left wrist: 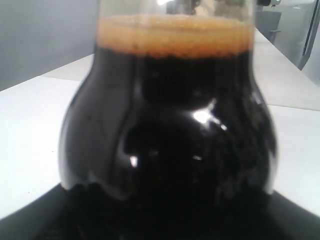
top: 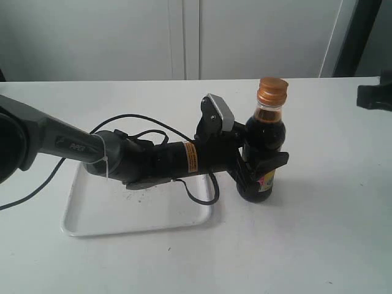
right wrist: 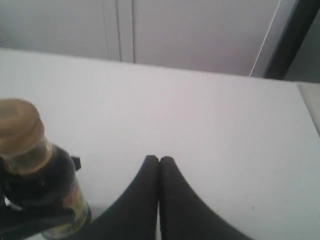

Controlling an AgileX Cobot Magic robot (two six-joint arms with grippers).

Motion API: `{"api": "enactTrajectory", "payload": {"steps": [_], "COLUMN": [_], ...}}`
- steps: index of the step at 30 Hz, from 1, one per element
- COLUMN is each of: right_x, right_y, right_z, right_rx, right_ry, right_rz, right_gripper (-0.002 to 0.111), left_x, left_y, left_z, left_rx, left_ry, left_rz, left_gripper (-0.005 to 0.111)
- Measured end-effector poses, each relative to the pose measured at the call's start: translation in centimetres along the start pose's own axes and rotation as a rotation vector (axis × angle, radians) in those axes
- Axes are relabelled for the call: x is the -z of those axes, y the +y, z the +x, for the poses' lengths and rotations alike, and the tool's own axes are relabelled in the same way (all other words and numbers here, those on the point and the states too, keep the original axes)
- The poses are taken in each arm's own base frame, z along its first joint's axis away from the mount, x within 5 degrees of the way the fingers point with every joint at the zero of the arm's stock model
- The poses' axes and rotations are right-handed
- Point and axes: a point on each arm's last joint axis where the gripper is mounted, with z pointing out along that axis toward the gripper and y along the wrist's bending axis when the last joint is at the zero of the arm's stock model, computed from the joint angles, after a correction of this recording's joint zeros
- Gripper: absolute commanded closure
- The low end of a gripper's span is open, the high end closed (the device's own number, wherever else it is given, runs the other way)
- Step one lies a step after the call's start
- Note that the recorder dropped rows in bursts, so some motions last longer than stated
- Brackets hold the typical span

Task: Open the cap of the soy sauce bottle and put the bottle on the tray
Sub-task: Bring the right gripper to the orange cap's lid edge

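Observation:
The soy sauce bottle (top: 264, 144) stands upright on the white table, just right of the tray (top: 110, 211). Its copper-orange cap (top: 272, 91) sits closed on the neck. My left gripper (top: 260, 166) is shut on the bottle's lower body, one finger on each side. Dark liquid with a foam line fills the left wrist view, where the bottle (left wrist: 167, 130) is very close. My right gripper (right wrist: 159, 161) is shut and empty, above bare table to the right of the bottle (right wrist: 47, 185) and its cap (right wrist: 19, 129). Only a dark edge of the right arm (top: 375, 95) shows in the exterior view.
The left arm (top: 122, 156) and its black cable (top: 199, 199) lie across the tray. A pale wall with panel seams stands behind the table's far edge. Bare white table surrounds the bottle on its right and front.

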Motion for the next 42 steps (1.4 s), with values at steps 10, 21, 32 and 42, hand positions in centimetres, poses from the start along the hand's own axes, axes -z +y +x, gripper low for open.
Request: {"api": "enactTrajectory", "payload": {"steps": [10,21,32,42], "right_x": [-4.8,-8.2,-10.4,-10.8], "right_y": [2.1,0.9,1.6,1.4], "right_z": [-2.2,-2.6,-1.5,-1.7], "right_rx": [0.123,-0.043,-0.279,-0.310], "right_ry": [0.355,0.484,0.429,0.393], "right_rz": [-0.267,-0.661,-0.851,-0.821], "right_gripper": [0.108,0.108,0.108,0.108], "left_x": [0.0,0.0,0.0,-0.1], "left_y": [0.0,-0.1,-0.1,0.0], "left_z": [0.0,0.0,0.0,0.0], "left_rx": [-0.002,-0.009,-0.010,-0.005], "left_ry": [0.002,0.004,0.006,0.007], "left_rz": [0.003,0.011,0.015,0.008], "left_gripper": [0.106,0.106,0.106,0.106]}}
